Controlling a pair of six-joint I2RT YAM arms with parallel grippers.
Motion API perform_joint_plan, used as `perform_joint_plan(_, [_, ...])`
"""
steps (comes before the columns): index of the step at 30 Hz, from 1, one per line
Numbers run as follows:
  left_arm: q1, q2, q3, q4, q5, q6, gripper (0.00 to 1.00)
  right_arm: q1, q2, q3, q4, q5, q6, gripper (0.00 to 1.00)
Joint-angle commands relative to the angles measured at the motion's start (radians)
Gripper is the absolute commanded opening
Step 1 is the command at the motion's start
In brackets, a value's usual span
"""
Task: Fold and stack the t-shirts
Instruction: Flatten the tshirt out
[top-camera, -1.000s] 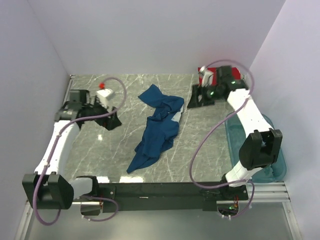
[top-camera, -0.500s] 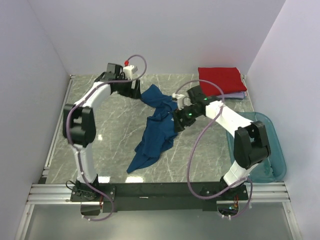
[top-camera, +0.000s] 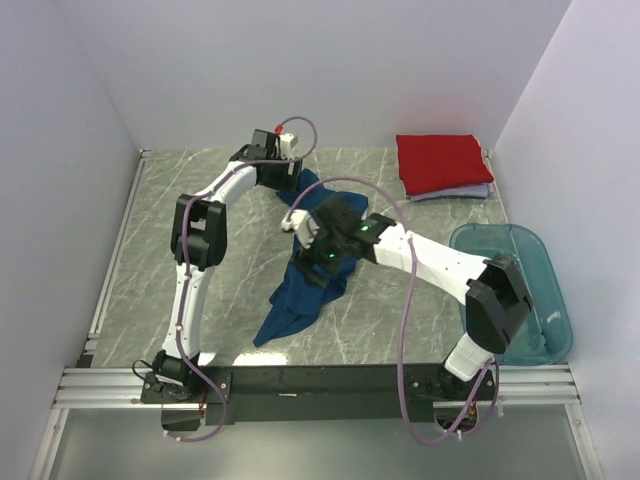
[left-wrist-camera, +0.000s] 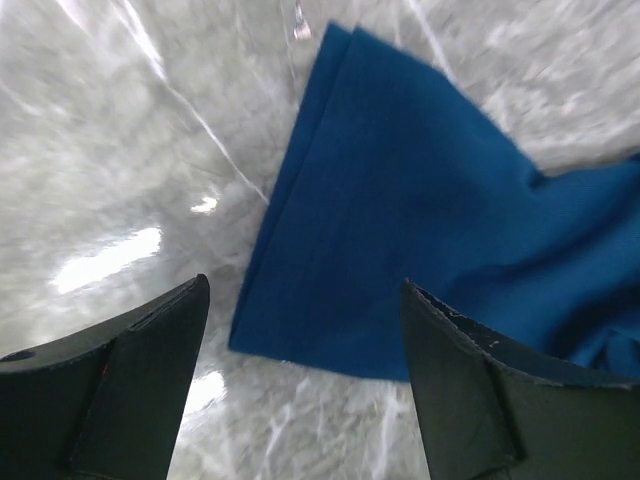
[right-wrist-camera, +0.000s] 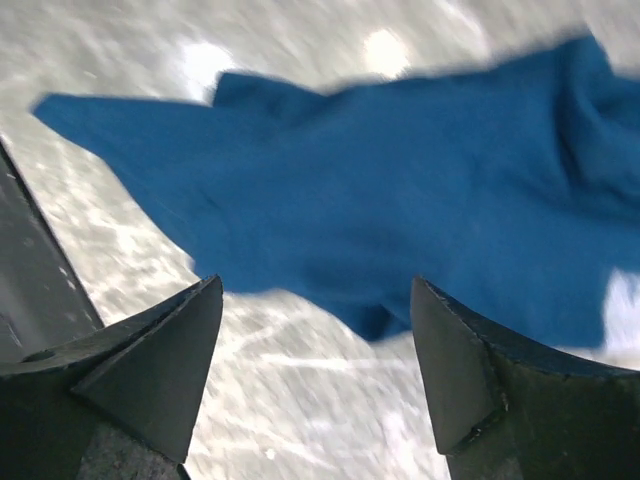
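Observation:
A dark blue t-shirt (top-camera: 305, 285) lies crumpled in the middle of the marble table. My left gripper (top-camera: 290, 180) is open and empty, just over the shirt's far end. In the left wrist view a flat corner of the blue shirt (left-wrist-camera: 400, 230) lies just ahead of the open gripper (left-wrist-camera: 305, 380). My right gripper (top-camera: 318, 258) is open and empty over the shirt's middle. In the right wrist view the shirt (right-wrist-camera: 400, 180) spreads ahead of the gripper (right-wrist-camera: 315, 370). A folded red t-shirt (top-camera: 442, 160) lies on a folded pale lavender one (top-camera: 460, 192) at the back right.
A translucent teal plastic tub (top-camera: 520, 290) stands at the right edge, next to the right arm's elbow. White walls close in the table (top-camera: 200, 290) at the back and both sides. A black rail runs along the near edge.
Both arms have swung in to the blue shirt: the left from the table's left side to the shirt's far end, the right from the red stack to the shirt's middle.

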Motion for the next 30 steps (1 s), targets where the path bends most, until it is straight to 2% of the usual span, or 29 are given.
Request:
perform_joint_plan(1, [-0.009, 0.010, 0.038, 0.023, -0.057, -0.003, 0.82, 0.072, 0.035, 0.081, 0.047, 0.068, 0.025, 0.82])
perform_joint_plan(7, [-0.017, 0.041, 0.024, -0.007, -0.092, 0.013, 0.81, 0.196, 0.196, 0.170, 0.010, 0.155, 0.074, 0.87])
perform_joint_plan(12, [-0.018, 0.078, 0.065, -0.069, -0.129, 0.013, 0.74, 0.233, 0.289, 0.225, -0.045, 0.249, 0.134, 0.88])
perform_joint_plan(13, [-0.018, 0.078, 0.061, -0.078, -0.135, 0.021, 0.65, 0.233, 0.311, 0.240, -0.053, 0.269, 0.140, 0.88])
perform_joint_plan(16, [-0.018, 0.052, 0.015, -0.083, -0.175, 0.064, 0.50, 0.231, 0.323, 0.236, -0.066, 0.350, 0.155, 0.86])
perform_joint_plan(18, [-0.015, 0.023, -0.014, -0.095, -0.192, 0.078, 0.32, 0.230, 0.305, 0.215, -0.073, 0.382, 0.158, 0.82])
perform_joint_plan(19, [-0.012, 0.014, -0.042, -0.098, -0.204, 0.090, 0.23, 0.231, 0.281, 0.202, -0.073, 0.404, 0.157, 0.77])
perform_joint_plan(20, [-0.003, -0.008, -0.054, -0.104, -0.207, 0.093, 0.10, 0.227, 0.264, 0.191, -0.073, 0.410, 0.155, 0.75])
perform_joint_plan(21, [0.005, -0.020, -0.068, -0.113, -0.213, 0.096, 0.02, 0.224, 0.248, 0.172, -0.074, 0.416, 0.148, 0.72])
perform_joint_plan(22, [0.012, -0.032, -0.094, -0.118, -0.210, 0.098, 0.00, 0.219, 0.221, 0.162, -0.077, 0.415, 0.143, 0.68])
perform_joint_plan(23, [0.037, -0.046, -0.109, -0.120, -0.204, 0.099, 0.00, 0.210, 0.207, 0.155, -0.080, 0.412, 0.140, 0.58])
perform_joint_plan(25, [0.063, -0.095, -0.161, -0.130, -0.195, 0.101, 0.00, 0.195, 0.166, 0.130, -0.082, 0.407, 0.125, 0.46])
perform_joint_plan(26, [0.092, -0.114, -0.184, -0.130, -0.178, 0.105, 0.00, 0.181, 0.150, 0.122, -0.080, 0.393, 0.120, 0.32])
perform_joint_plan(27, [0.107, -0.156, -0.209, -0.130, -0.170, 0.110, 0.00, 0.153, 0.136, 0.113, -0.080, 0.381, 0.112, 0.23])
perform_joint_plan(28, [0.121, -0.178, -0.258, -0.130, -0.172, 0.116, 0.00, 0.132, 0.109, 0.110, -0.082, 0.361, 0.105, 0.00])
perform_joint_plan(30, [0.166, -0.241, -0.307, -0.138, -0.158, 0.125, 0.00, 0.054, 0.079, 0.102, -0.082, 0.320, 0.094, 0.00])
